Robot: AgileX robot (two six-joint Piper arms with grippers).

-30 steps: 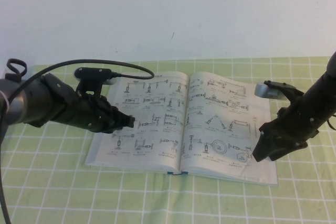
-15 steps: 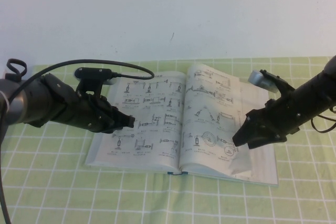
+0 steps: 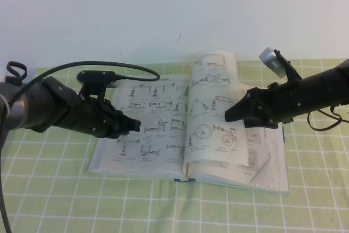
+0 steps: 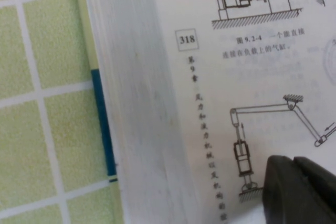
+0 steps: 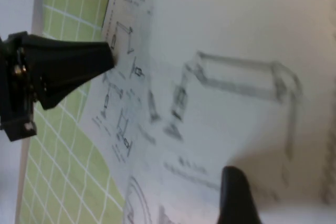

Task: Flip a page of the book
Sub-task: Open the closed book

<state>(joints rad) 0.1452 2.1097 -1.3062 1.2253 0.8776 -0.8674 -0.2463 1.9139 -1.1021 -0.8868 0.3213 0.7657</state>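
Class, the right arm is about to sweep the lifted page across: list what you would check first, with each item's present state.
1. The page lifted off the right stack: ok.
2. Right gripper astride the page's edge, fingers open, not pinching: ok.
3. Left gripper on the left-hand page of the book, in the sweep's landing area: not ok.
4. Only one leaf lifted: cannot tell.
5. Page free of creases: cannot tell.

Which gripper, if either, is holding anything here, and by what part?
No clamp shows. The right gripper, open, props the lifted page with one finger under its outer edge. The left gripper rests on the book's left-hand page.
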